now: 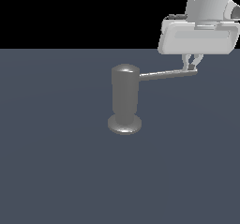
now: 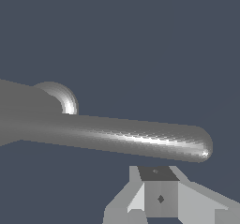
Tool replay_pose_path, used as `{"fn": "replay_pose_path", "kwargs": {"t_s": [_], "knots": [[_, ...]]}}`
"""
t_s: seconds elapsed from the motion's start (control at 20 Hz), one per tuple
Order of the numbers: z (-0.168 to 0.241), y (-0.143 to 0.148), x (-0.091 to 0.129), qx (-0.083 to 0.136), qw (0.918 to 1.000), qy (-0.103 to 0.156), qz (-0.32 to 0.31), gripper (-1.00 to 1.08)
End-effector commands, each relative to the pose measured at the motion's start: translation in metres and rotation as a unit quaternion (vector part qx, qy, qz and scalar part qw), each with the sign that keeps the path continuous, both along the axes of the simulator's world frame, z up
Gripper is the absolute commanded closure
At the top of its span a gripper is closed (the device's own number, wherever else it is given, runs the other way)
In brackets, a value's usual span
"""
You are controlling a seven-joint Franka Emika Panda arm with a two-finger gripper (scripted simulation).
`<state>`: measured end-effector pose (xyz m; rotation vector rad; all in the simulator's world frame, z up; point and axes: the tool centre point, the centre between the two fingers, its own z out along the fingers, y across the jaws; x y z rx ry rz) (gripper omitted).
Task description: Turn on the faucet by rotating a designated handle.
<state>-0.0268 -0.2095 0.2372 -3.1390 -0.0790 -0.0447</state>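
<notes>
At the handle's [image 1: 166,74] far tip, the narrowly parted jaws touch beside it.

A bare slate-blue floor under a black void

We see a flat, matte blue-grey floor [image 1: 56,171] filling the lower part of the exterior view, meeting plain black backdrop [image 1: 70,12] at a straight horizon; in the wrist view the same even surface fills everything behind.
</notes>
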Motion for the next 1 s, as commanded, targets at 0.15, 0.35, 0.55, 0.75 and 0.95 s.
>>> {"fn": "replay_pose_path", "kwargs": {"t_s": [0.15, 0.35, 0.55, 0.75, 0.95], "knots": [[-0.002, 0.007, 0.021, 0.0, 1.0, 0.0, 0.004, 1.08], [-0.003, 0.008, 0.033, 0.0, 1.0, 0.001, 0.002, 1.08], [-0.004, 0.009, 0.045, 0.0, 1.0, 0.003, 0.0, 1.08], [-0.006, 0.01, 0.057, 0.0, 1.0, 0.004, -0.001, 1.08], [-0.007, 0.011, 0.069, 0.0, 1.0, 0.005, -0.003, 1.08]]}}
